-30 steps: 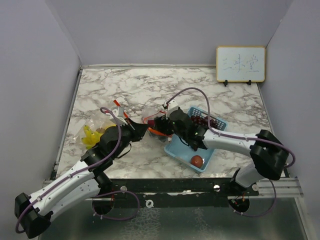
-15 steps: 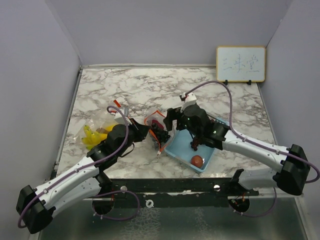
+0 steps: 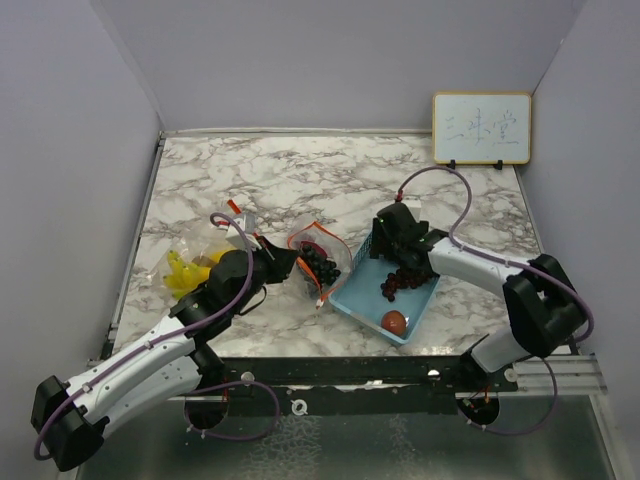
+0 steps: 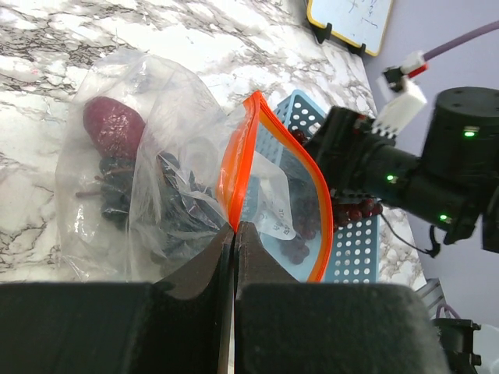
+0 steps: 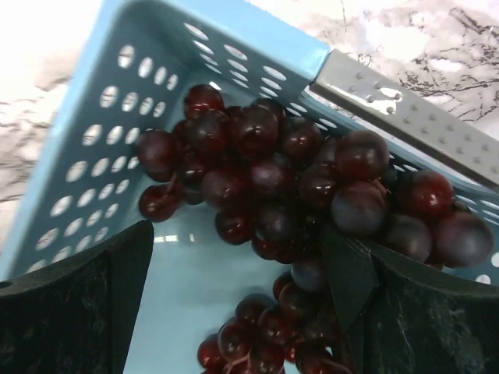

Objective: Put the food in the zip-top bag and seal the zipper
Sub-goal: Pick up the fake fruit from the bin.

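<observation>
Left gripper (image 4: 235, 230) is pinching the zip-top bag (image 4: 156, 101) open beside the basket (image 5: 234, 31) | right gripper (image 5: 242, 249) — jaws wide — is straddling its grapes (image 5: 265, 171)

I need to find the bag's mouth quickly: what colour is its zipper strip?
Orange. The zipper strip shows best in the left wrist view.

Brightly, evenly lit from above, with soft shadows on the marble table (image 3: 300, 170). Glints on grapes (image 5: 265, 171) and zip-top bag (image 4: 168, 101); blurred near fingers (image 5: 70, 312) in both wrist views.
</observation>
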Robot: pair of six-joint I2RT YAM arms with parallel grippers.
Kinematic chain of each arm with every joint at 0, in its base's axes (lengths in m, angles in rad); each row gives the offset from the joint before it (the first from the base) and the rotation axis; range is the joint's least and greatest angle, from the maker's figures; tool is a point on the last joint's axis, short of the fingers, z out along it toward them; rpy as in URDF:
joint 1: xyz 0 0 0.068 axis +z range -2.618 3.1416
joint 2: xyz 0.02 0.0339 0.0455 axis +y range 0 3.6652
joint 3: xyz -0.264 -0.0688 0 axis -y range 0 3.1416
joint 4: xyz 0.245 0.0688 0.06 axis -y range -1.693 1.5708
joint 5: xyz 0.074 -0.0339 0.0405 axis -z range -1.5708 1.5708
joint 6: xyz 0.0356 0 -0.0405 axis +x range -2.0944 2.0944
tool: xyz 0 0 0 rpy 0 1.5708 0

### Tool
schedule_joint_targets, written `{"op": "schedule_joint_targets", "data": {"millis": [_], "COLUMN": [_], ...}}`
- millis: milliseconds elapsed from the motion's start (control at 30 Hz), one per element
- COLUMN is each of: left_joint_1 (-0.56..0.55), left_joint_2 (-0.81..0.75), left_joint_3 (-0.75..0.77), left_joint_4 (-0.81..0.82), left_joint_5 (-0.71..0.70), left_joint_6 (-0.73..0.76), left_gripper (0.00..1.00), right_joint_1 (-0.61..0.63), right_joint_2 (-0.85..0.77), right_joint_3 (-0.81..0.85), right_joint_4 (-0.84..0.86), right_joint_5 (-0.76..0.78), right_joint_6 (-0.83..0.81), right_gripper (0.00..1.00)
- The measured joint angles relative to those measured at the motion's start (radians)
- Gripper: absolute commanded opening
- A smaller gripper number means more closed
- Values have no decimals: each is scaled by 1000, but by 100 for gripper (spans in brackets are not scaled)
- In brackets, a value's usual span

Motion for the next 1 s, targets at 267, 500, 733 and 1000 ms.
{"op": "schedule_joint_targets", "data": {"millis": [267, 500, 733, 1000], "left_joint_1": [0, 0, 0, 0], "left_joint_2": [0, 0, 13, 36], "left_joint_3": [0, 0, 0, 0], "left_joint_4": [4, 3, 3, 3], "left_joint_5": [0, 0, 0, 0], "left_joint_6": [10, 13, 13, 16], "left_gripper": [0, 0, 0, 0], "right_joint_1": [-10, -24, -21, 26], "right_joint_2": [169, 177, -19, -444], "right_joint_3": [59, 29, -57, -67], "right_joint_4": [35, 93, 106, 137], "right_joint_5": [58, 131, 10, -362], "right_joint_6": [-13, -17, -86, -206], "right_gripper": [64, 3, 2, 2]}}
